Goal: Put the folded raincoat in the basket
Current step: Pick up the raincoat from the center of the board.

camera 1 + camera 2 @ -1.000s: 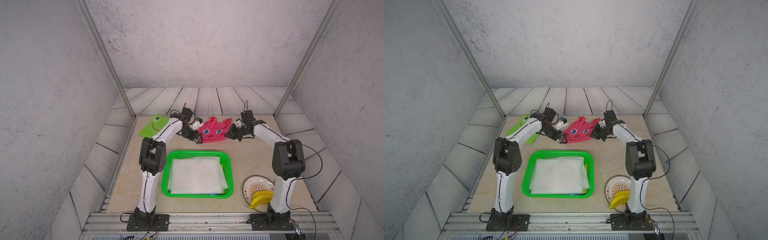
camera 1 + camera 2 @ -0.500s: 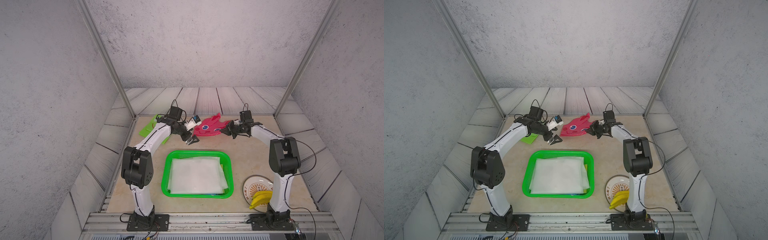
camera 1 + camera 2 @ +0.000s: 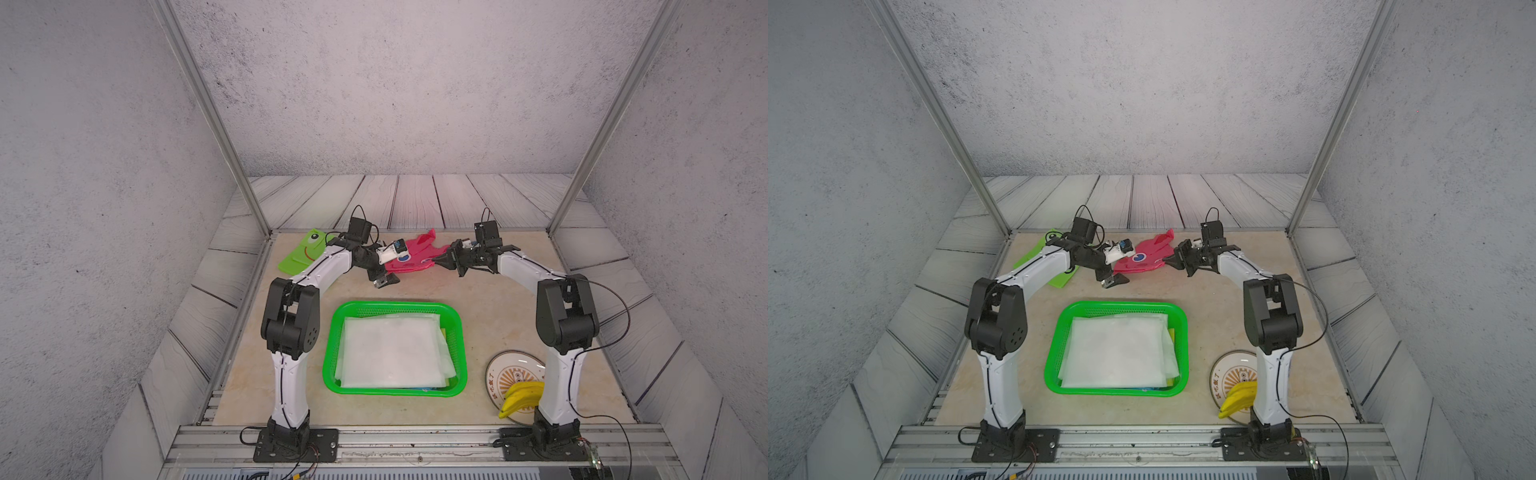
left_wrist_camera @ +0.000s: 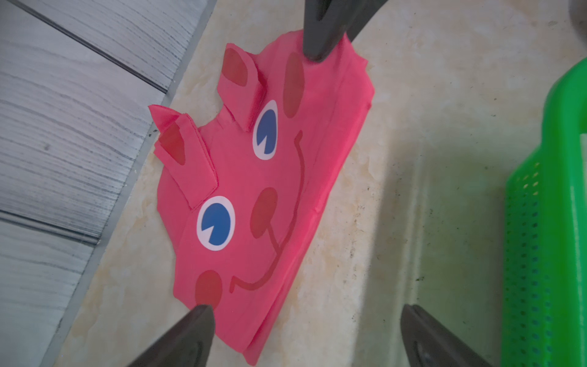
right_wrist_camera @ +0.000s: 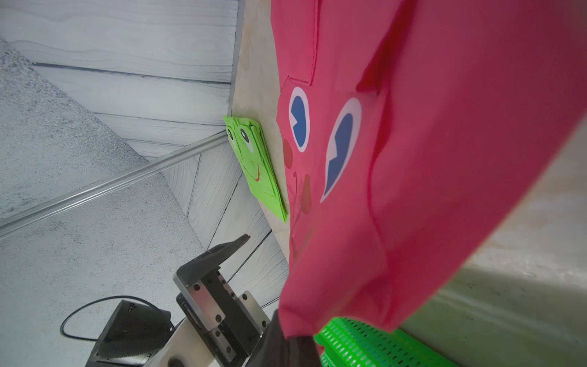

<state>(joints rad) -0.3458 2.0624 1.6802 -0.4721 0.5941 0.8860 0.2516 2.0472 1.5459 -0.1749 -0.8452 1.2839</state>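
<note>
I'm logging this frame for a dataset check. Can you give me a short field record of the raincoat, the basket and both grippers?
basket: holds white folded sheets
pink raincoat: folded, past the basket's far side, outside it
right gripper: shut on the pink raincoat's edge
left gripper: open beside the pink raincoat, holding nothing
elsewhere: green frog raincoat at the far left of the table; bananas on plate
</note>
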